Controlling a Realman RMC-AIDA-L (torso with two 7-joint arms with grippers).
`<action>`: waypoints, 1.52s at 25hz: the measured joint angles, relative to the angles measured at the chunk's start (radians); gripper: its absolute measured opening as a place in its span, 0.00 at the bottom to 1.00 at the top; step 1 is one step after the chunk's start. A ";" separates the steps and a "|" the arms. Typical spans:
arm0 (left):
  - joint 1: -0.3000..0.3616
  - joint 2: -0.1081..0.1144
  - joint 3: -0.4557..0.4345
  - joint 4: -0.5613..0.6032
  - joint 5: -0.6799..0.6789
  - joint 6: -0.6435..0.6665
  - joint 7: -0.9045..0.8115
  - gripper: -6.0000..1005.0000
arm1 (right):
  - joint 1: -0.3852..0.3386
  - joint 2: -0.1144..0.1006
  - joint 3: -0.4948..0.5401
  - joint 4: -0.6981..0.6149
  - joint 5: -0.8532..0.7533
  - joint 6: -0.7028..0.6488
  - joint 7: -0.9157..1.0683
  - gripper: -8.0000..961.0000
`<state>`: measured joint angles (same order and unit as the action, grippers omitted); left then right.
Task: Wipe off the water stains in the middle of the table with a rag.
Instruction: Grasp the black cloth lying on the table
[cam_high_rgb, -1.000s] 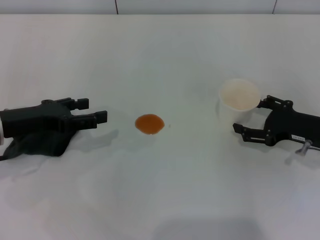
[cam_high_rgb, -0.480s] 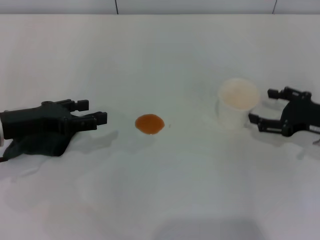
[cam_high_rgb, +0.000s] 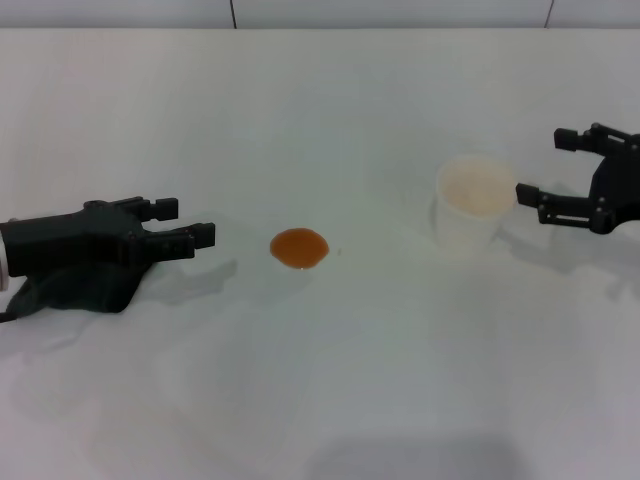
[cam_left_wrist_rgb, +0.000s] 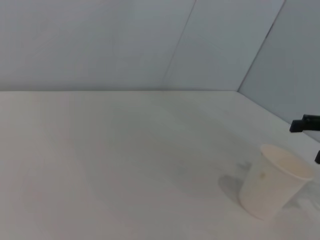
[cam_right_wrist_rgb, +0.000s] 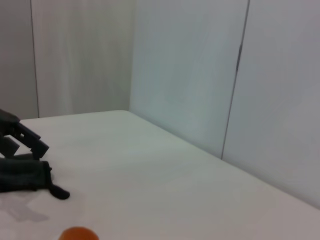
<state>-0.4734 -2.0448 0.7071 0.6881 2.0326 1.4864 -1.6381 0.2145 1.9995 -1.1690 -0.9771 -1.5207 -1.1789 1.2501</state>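
The water stain (cam_high_rgb: 299, 247) is a small glossy orange-brown puddle in the middle of the white table (cam_high_rgb: 330, 380). It also shows at the edge of the right wrist view (cam_right_wrist_rgb: 77, 233). The black-green rag (cam_high_rgb: 75, 288) lies on the table at the left, under my left arm, with its thin tail showing in the right wrist view (cam_right_wrist_rgb: 59, 192). My left gripper (cam_high_rgb: 185, 222) is open and empty, pointing at the puddle from a hand's width away. My right gripper (cam_high_rgb: 543, 165) is open and empty at the right edge, just beside the cup.
A translucent whitish cup (cam_high_rgb: 474, 205) stands upright right of the puddle, and it also shows in the left wrist view (cam_left_wrist_rgb: 272, 181). Grey wall panels (cam_right_wrist_rgb: 190, 75) rise behind the table's far edge.
My right gripper has drawn back from the cup, moving right and toward the far side, fingers still open. The cup, the puddle, the rag and the left arm have not moved.
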 joint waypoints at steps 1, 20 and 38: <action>0.000 0.000 0.000 0.000 0.000 0.000 0.000 0.84 | 0.002 0.000 0.013 -0.004 -0.001 -0.020 0.001 0.88; -0.029 0.009 0.061 0.015 0.000 0.013 -0.058 0.84 | 0.246 0.010 0.023 -0.124 -0.345 -0.360 0.246 0.88; -0.075 0.045 0.068 0.220 0.110 0.234 -0.272 0.84 | 0.245 0.013 0.001 -0.130 -0.334 -0.257 0.247 0.88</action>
<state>-0.5485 -2.0001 0.7746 0.9078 2.1424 1.7203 -1.9098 0.4591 2.0126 -1.1678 -1.1069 -1.8544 -1.4358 1.4976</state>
